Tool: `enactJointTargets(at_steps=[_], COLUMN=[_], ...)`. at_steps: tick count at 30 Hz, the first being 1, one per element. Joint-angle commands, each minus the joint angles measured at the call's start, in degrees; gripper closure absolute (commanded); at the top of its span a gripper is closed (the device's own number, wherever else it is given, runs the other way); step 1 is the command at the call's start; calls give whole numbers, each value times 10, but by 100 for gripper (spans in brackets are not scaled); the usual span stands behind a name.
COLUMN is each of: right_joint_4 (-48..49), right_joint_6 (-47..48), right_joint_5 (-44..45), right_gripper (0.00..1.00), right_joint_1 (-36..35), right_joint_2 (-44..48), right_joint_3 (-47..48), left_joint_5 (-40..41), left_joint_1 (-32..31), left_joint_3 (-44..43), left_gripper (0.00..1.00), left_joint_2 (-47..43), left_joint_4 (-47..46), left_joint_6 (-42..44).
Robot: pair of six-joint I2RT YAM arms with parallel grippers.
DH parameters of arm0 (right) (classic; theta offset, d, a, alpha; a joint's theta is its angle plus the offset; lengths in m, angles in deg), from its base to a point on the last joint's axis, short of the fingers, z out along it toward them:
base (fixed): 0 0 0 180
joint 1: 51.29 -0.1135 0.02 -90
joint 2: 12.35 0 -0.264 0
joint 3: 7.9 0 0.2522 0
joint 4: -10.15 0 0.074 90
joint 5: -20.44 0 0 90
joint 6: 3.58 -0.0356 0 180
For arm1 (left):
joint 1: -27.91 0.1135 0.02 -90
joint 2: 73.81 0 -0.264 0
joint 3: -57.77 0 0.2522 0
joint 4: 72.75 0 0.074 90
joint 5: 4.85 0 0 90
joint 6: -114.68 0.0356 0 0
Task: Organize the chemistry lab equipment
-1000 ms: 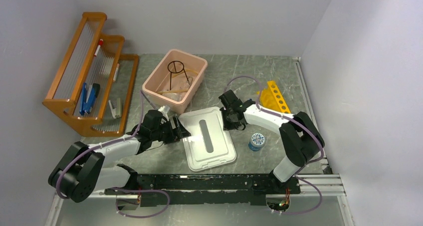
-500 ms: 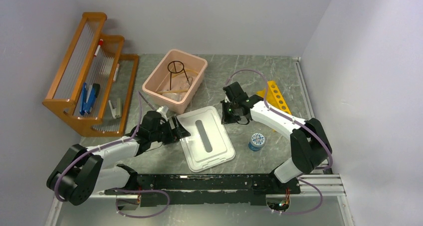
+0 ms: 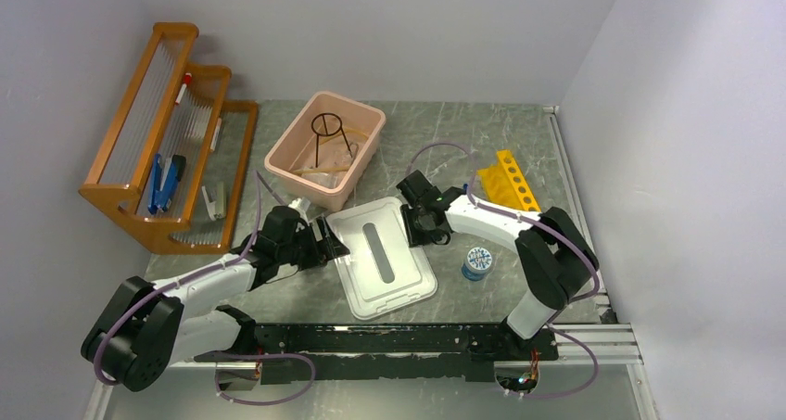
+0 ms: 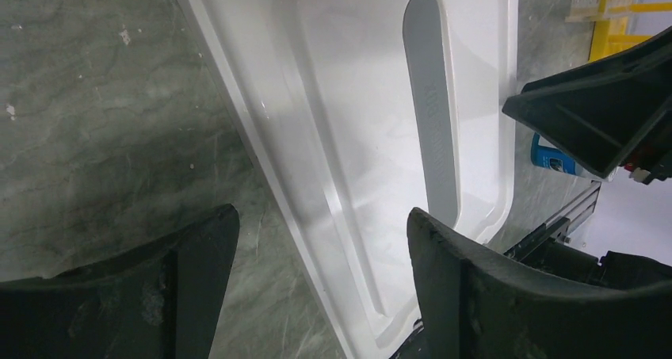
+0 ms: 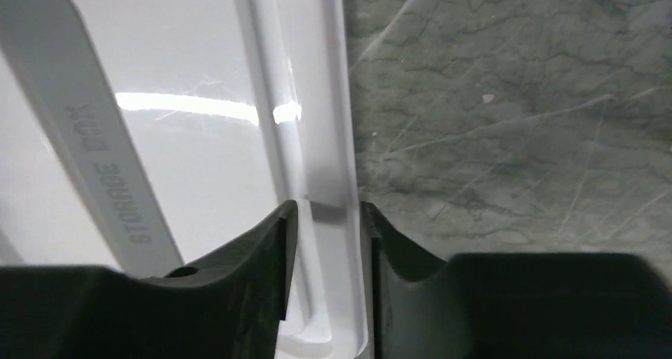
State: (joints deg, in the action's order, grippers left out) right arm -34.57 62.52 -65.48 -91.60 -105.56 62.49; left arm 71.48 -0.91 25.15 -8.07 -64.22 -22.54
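Marble table | yellow rack long axis near-far | left tool wide | right tool pinches lid

Top view: high, from near side, looking down. Wrist views: close, low, from opposite sides; all share white lid.

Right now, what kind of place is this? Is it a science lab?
Probably a small robot test bench set up like a chemistry lab: a walled grey table, a yellow tube rack, and a wire tripod standing in a pink tub.
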Motion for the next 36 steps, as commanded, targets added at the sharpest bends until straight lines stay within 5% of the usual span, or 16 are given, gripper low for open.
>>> enactJointTargets(at_steps=[1,4,11,15,25,36], right_joint_4=[15,26,36,31,-35,-29], right_joint_6=[-8,-2,2,12,26,9], right_joint_5=[44,38,39,42,-45,-171], right_gripper=[68,74,71,100,100,100], right_joint_1=[-3,-5,-17,-17,18,58], right_joint_2=[-22,-37,-80,-89,-1,-15], right_joint_3=[-7,-12,-6,-1,39,42], left_joint_5=[11,10,15,18,7,-124], left_joint_1=[-2,-2,-2,-2,-2,-2], left_joint_3=[-16,-19,-26,-26,-16,26], left_gripper=[18,18,13,9,8,15], left_joint_2=[-2,-3,-1,0,-4,63], left_joint_4=[25,27,35,37,32,-128], left_joint_6=[16,21,28,28,25,-25])
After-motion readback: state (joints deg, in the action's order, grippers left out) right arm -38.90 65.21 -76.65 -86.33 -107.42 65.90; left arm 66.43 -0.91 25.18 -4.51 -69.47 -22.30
